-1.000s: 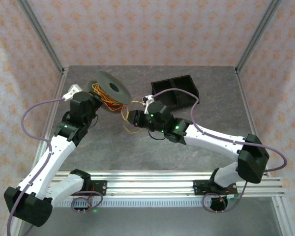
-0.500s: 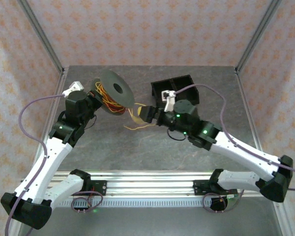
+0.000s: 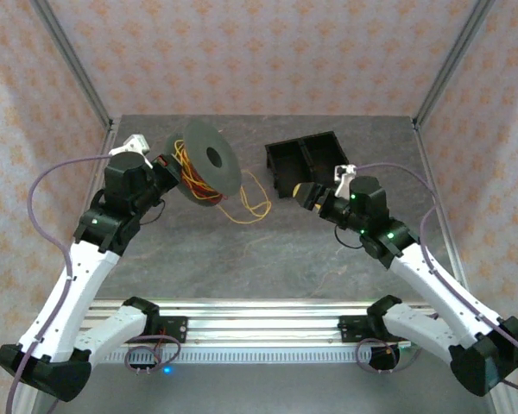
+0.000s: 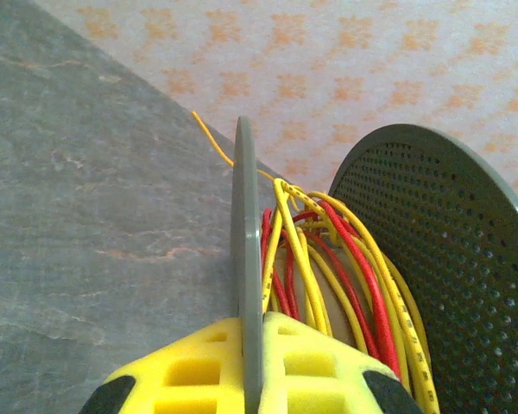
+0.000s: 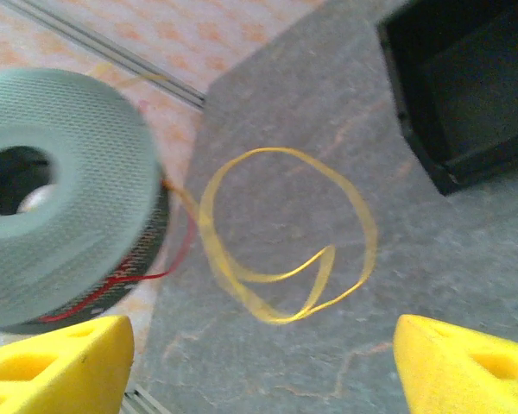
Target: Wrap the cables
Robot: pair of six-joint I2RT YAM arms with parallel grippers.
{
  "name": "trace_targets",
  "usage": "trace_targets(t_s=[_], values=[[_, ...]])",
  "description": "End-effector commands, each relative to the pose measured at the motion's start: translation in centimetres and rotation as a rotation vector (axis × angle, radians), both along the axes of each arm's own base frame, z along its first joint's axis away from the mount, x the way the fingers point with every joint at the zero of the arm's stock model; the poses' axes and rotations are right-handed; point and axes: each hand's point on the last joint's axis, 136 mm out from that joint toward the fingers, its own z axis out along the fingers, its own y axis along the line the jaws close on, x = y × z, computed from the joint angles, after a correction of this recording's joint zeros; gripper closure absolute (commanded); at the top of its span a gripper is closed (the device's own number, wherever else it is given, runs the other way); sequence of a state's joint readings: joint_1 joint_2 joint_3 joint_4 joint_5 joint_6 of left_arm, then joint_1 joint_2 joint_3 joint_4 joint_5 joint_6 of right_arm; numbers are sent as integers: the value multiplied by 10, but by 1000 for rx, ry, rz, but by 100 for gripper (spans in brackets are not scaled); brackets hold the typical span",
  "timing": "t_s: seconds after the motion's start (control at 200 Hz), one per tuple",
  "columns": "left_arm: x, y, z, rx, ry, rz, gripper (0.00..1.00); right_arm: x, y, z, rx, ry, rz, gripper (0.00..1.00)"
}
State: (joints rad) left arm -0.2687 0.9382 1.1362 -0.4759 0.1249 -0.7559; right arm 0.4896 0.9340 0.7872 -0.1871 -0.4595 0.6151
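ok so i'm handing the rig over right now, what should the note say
Hands: left hand shut on the spool flange, holding it tilted; right hand open and empty, near the black bin.
Things: cables partly wound on the spool; a yellow loose loop hangs in the air from it.
Done: some turns on.
Left: wind the loose loop on.

Upper left of centre, a spool [image 3: 209, 161] carries wound cables [image 5: 242, 281] that spill rightward in a loop above the counter [image 3: 268, 259]; a bin [image 3: 306, 159] lies further right.
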Motion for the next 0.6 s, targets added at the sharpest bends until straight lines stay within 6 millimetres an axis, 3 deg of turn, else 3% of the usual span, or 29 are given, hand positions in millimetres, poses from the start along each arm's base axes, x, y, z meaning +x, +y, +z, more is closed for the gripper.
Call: trace_targets(t_s=[0.0, 0.16, 0.45, 0.591], values=[[-16, -17, 75, -38, -190, -121, 100, -2, 0, -3, 6, 2, 81, 23], [-37, -35, 101, -29, -212, -267, 100, 6, -7, -4, -32, 8, 97, 25], [-71, -42, 129, 45, -237, -386, 100, 17, -22, 38, -3, -44, 92, 26], [-82, -53, 136, 63, -256, -480, 100, 12, -13, 58, 0, -61, 179, 28]])
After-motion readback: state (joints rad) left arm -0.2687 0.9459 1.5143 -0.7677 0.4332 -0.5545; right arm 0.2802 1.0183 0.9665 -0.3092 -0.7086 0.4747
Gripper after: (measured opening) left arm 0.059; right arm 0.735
